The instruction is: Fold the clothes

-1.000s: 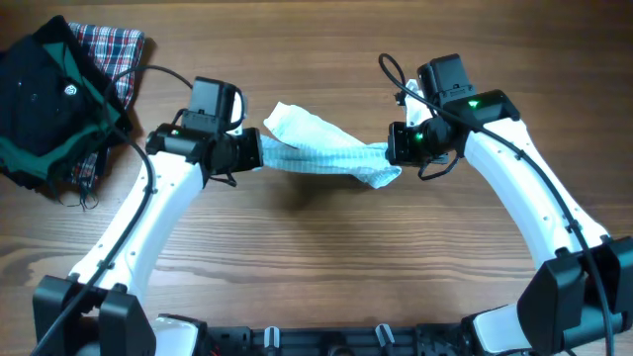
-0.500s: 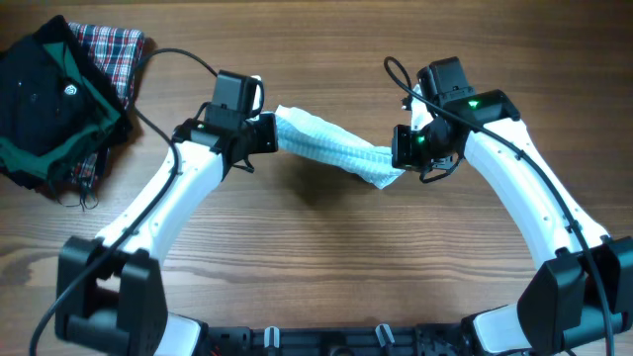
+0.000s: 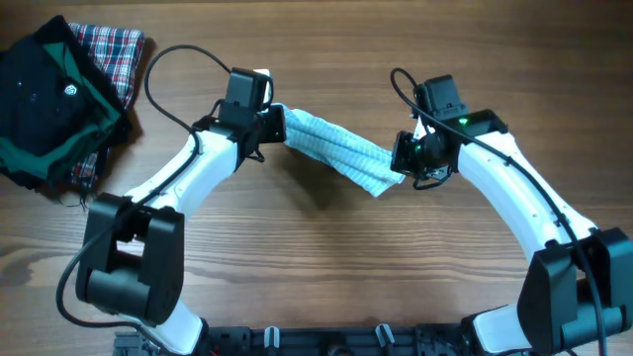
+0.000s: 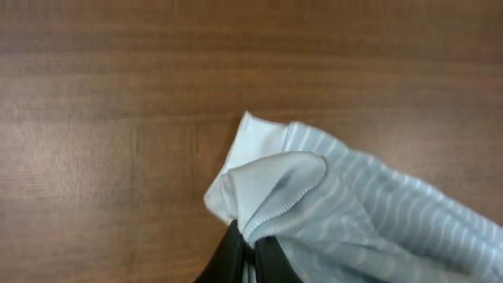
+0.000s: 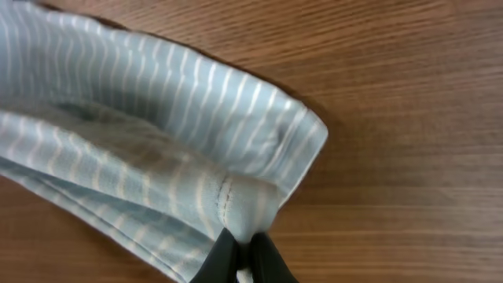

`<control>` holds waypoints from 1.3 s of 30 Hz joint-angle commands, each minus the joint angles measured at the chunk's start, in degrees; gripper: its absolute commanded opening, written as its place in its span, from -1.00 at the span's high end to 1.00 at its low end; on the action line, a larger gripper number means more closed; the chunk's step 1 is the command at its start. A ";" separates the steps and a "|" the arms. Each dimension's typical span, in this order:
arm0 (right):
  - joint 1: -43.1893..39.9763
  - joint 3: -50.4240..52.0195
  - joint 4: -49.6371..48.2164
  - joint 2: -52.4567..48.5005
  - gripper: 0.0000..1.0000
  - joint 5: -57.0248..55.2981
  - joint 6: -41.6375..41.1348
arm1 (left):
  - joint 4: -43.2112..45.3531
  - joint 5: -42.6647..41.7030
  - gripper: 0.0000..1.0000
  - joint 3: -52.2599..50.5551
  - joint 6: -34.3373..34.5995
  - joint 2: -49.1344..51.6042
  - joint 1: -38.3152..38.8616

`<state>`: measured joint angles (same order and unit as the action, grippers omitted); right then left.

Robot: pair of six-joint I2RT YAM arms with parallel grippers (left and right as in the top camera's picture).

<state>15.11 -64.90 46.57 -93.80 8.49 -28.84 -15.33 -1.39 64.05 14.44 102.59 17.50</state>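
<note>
Two grips I see | left hand [image 3: 280, 127] clamped on clothes [image 3: 331, 148], far end | right hand [image 3: 399, 160] clamped on near end | clothes strung between, over worktop [image 3: 316, 282].

The brown wood-grain desk [image 3: 326, 272] is carrying a pile at its far left corner. A black garment with green trim [image 3: 45, 99] is lying crumpled there, resting on a red plaid cloth [image 3: 117, 49] that is peeking out along its right side and far edge.
</note>
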 commanded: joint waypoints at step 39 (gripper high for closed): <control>-1.70 0.63 -5.44 -6.69 -0.46 -3.93 1.84 | 6.36 7.52 -0.77 0.85 -5.11 5.42 -0.59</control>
<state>13.61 -63.35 41.08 -100.68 4.03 -28.71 -10.35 4.75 64.05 12.03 107.35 17.45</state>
